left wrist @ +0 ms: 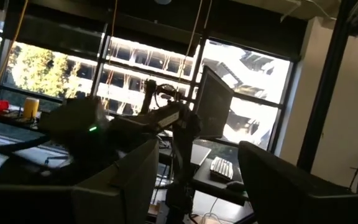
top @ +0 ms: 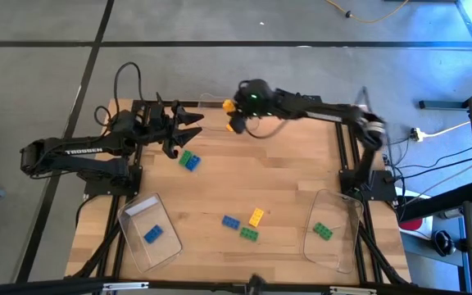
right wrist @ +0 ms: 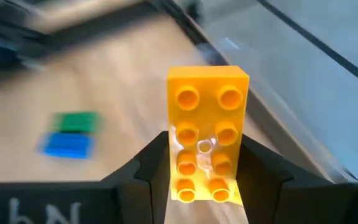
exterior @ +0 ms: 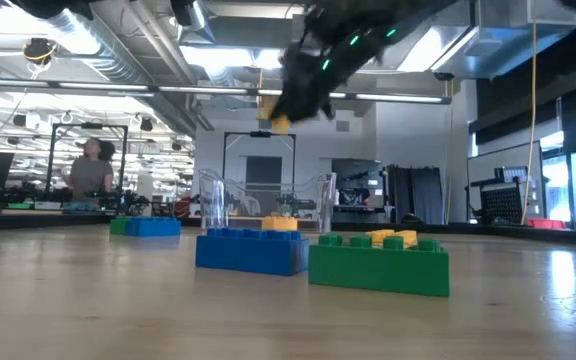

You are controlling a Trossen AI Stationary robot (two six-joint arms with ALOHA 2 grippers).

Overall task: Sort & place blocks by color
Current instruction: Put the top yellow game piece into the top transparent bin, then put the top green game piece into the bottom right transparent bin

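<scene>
A yellow block (right wrist: 207, 124) is up in the air over the table's far edge, with my right gripper (right wrist: 205, 155) shut on it; in the high view the block (top: 236, 124) shows beside a clear tray (top: 207, 100). Another yellow block (exterior: 280, 222) seems to lie in that tray. Loose on the wood are a green and a blue block (top: 188, 160) touching each other. Nearer the front lie a blue block (top: 230, 221), a yellow one (top: 256, 217) and a green one (top: 248, 234). My left gripper (top: 188, 124) hangs open at the far left, tipped upward, with nothing between its fingers. My right gripper pinches the yellow block between its two fingers (right wrist: 151, 171), which sit on the two long sides at the block's near end (right wrist: 201, 183). The fingers slant downward and run along the block. Its far half sticks out past the fingertips, and it hangs clear of the table.
A clear tray at the front left (top: 133, 215) holds a blue block (top: 152, 234). Another clear tray at the front right (top: 338, 205) holds a green block (top: 323, 231). A person (exterior: 90, 170) stands in the room behind the table.
</scene>
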